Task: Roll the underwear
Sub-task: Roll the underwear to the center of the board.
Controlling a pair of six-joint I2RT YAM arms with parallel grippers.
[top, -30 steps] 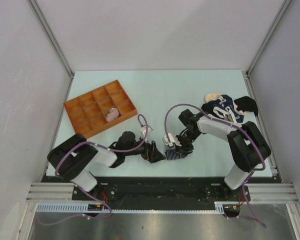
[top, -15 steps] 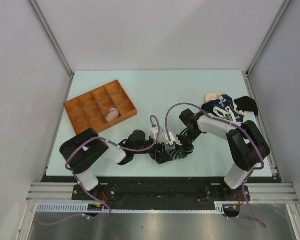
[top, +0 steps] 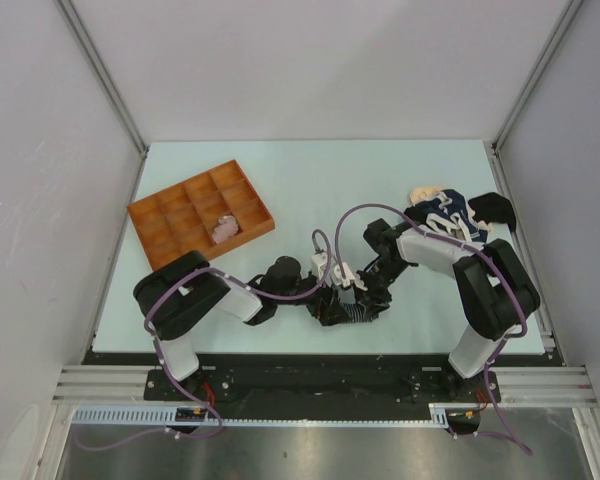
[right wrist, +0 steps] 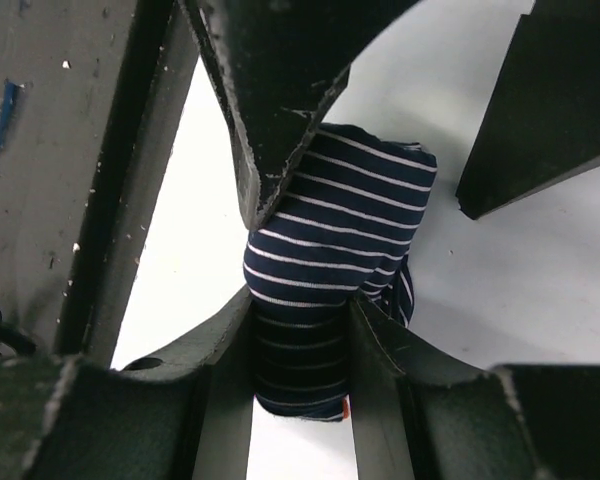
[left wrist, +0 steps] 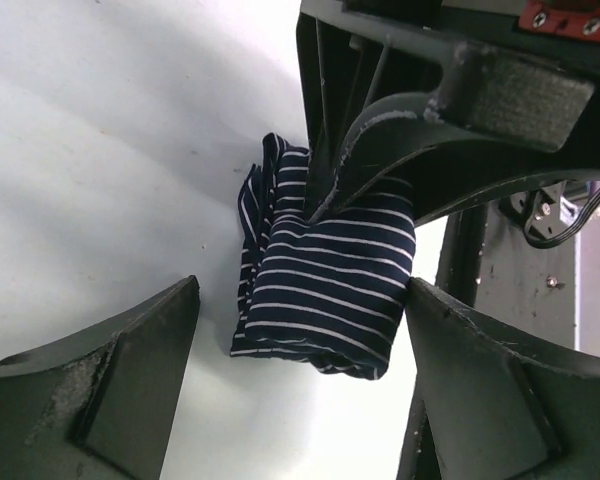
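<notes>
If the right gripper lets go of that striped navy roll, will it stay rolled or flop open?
Likely floppy: the striped underwear is soft folded cloth, and its loose layered edge may unfurl. Probably light and grippy: the right gripper holds it with a narrow pinch.

Navy white-striped cloth underwear roll (left wrist: 320,290): soft knit-type fabric, matt, creased at folds. Left end effector (left wrist: 300,290): black plastic, matt, grainy surf. w/ pale scuffs along edges. Right end effector (right wrist: 300,335): black matt plastic too, dusty specks. Pale mint counter (top: 310,180): smooth, slight sheen. Orange compartmented tray (top: 148,240), far left: matt; plastic or wood, can't tell. White arm shells (top: 435,250): smooth glossy plastic. Purple cables (top: 370,208): smooth sheath. Silver rails (top: 320,385), near edge: brushed metal. Heap of mixed garments (top: 450,215), far right: soft cloth, matt.
</notes>
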